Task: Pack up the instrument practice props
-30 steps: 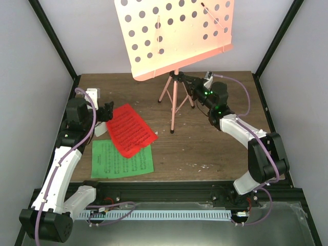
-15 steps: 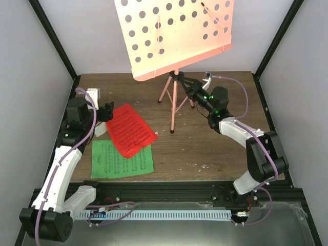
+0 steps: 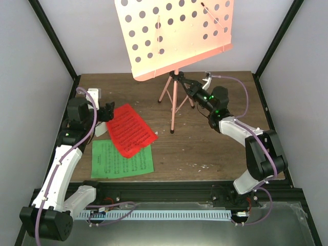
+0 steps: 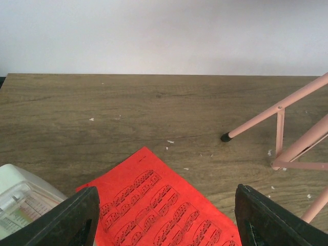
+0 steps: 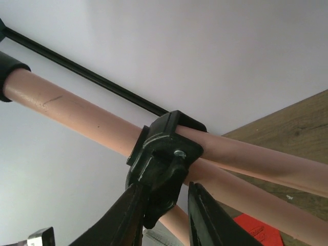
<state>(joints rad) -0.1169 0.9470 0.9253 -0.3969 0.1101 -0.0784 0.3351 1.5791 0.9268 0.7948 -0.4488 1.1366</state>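
The pink music stand [image 3: 174,36] stands at the back middle, its hole-dotted desk high over its tripod [image 3: 173,105]. My right gripper [image 3: 188,88] reaches the black clamp [image 5: 166,148] where the legs join the pole. Its fingers straddle the clamp's lever: the left finger touches it and the right finger stands off. The red page [image 3: 130,130] lies partly on the green page [image 3: 120,160]. My left gripper [image 3: 109,110] is open and empty well above the red page [image 4: 154,195]. The white metronome [image 4: 20,200] sits beside its left finger, also seen from the top [image 3: 93,95].
The brown table [image 3: 215,148] is walled in by white panels and black corner posts [image 3: 271,46]. A tripod foot [image 4: 225,137] rests beyond the red page's far corner. Small white crumbs lie on the wood.
My right gripper has stayed at the stand's black clamp. My left arm, the pages and the stand have hardly moved.
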